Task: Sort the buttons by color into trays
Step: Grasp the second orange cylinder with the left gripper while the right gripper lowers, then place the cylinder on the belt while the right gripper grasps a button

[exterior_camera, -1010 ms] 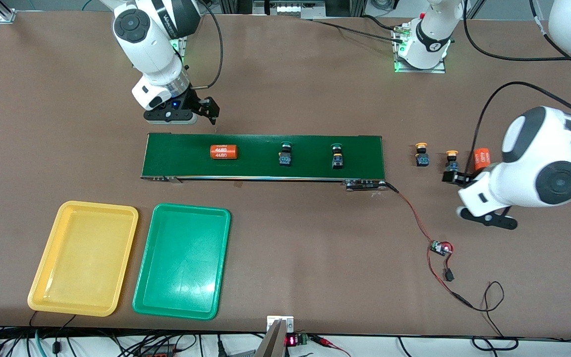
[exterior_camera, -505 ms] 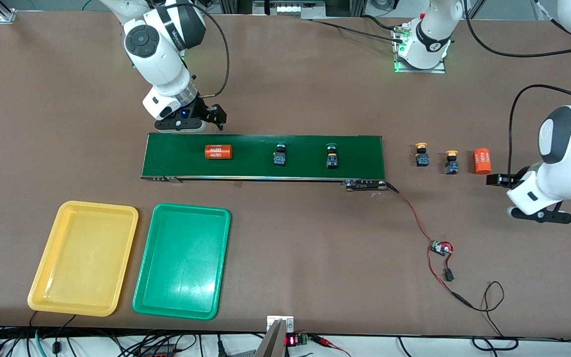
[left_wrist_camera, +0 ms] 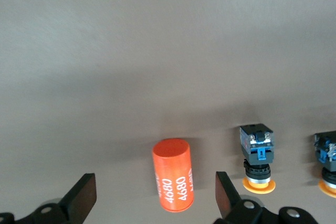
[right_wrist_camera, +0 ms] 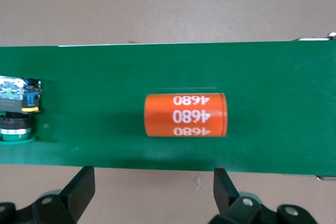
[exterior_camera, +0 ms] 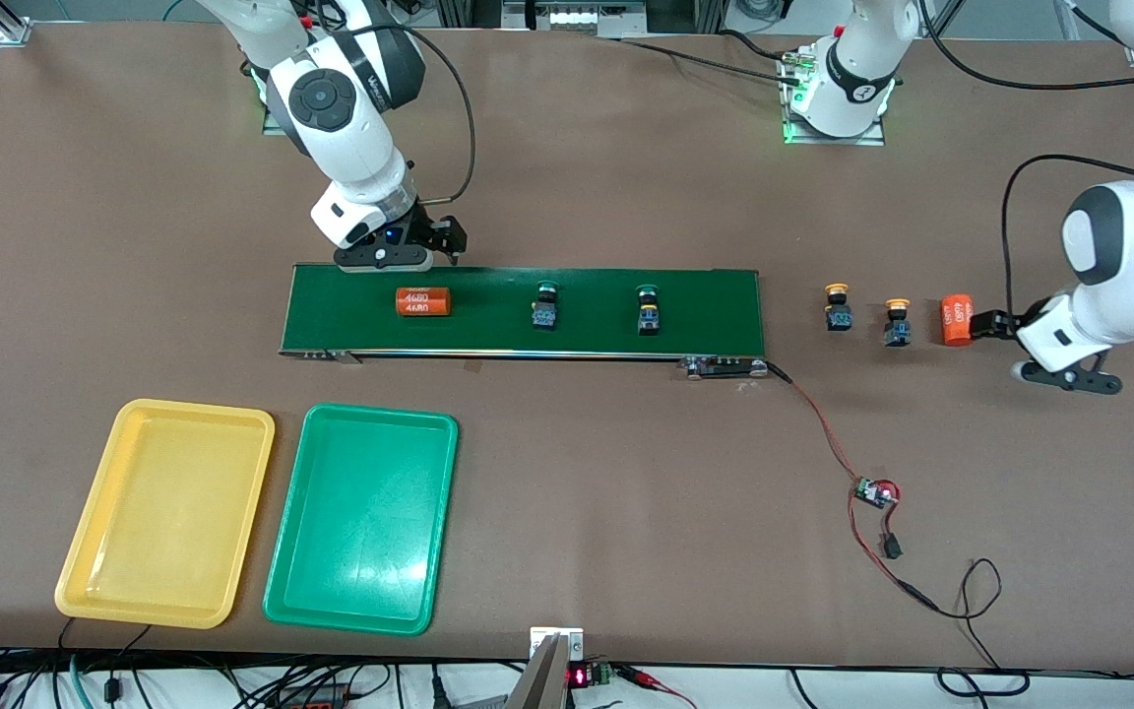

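Note:
Two green-capped buttons [exterior_camera: 545, 305] [exterior_camera: 648, 310] stand on the dark-green conveyor belt [exterior_camera: 715, 305]. Two yellow-capped buttons [exterior_camera: 836, 306] [exterior_camera: 897, 322] stand on the table past the belt's end, toward the left arm's end. The yellow tray [exterior_camera: 168, 512] and the green tray [exterior_camera: 362, 519] lie side by side nearer the camera; nothing lies in either. My right gripper [exterior_camera: 441, 241] is open and empty over the belt's edge by an orange cylinder [right_wrist_camera: 185, 115]. My left gripper [exterior_camera: 986, 324] is open and empty, low beside another orange cylinder [left_wrist_camera: 173, 182]. Two yellow buttons show in the left wrist view.
An orange "4680" cylinder [exterior_camera: 423, 301] lies on the belt near the right arm's end. A second cylinder [exterior_camera: 958, 321] lies on the table beside the yellow buttons. A red-black cable with a small board [exterior_camera: 872, 490] runs from the belt's end toward the front camera.
The right gripper moved over to the belt's edge by the cylinder. The left gripper drew away from the yellow buttons to beside the table cylinder. The belt's items shifted toward the right arm's end.

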You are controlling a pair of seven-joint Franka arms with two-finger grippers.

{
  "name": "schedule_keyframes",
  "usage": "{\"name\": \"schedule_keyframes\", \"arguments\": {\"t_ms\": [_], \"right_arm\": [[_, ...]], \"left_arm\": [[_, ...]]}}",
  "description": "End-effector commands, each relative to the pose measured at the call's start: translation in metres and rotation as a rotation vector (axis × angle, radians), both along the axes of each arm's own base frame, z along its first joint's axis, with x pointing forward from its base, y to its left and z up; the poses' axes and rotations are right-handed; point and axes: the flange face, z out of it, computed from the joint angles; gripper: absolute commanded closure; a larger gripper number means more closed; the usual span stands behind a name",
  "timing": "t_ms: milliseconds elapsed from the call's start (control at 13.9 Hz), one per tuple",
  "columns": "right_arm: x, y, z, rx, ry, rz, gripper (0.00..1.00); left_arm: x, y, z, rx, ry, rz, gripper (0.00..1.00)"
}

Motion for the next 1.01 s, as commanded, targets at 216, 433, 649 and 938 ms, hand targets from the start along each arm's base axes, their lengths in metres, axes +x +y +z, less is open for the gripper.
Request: {"name": "schedule_keyframes", "arguments": {"t_ms": [216,433,649,938], "right_arm": [[0.014,0.020,-0.013,-0.010,0.001,-0.004,0.00],[0.025,0.030,-0.018,-0.010,-0.004,-0.021,0.00],[0.032,0.031,-0.022,-0.008,-0.002,-0.029,0.00],[0.038,0.041,-0.030,-0.012,0.002,-0.024,0.00]], "left_arm": [[-0.030,-0.002,-0.058,-0.041,0.010,-0.046,0.00],[-0.038,-0.001,-0.070,-0.049,0.037,-0.047,0.00],[-0.049,0.009,-0.089,-0.051,0.075,-0.024,0.00],[-0.053,0.017,-0.093,-0.049,0.089,-0.009,0.55]]}}
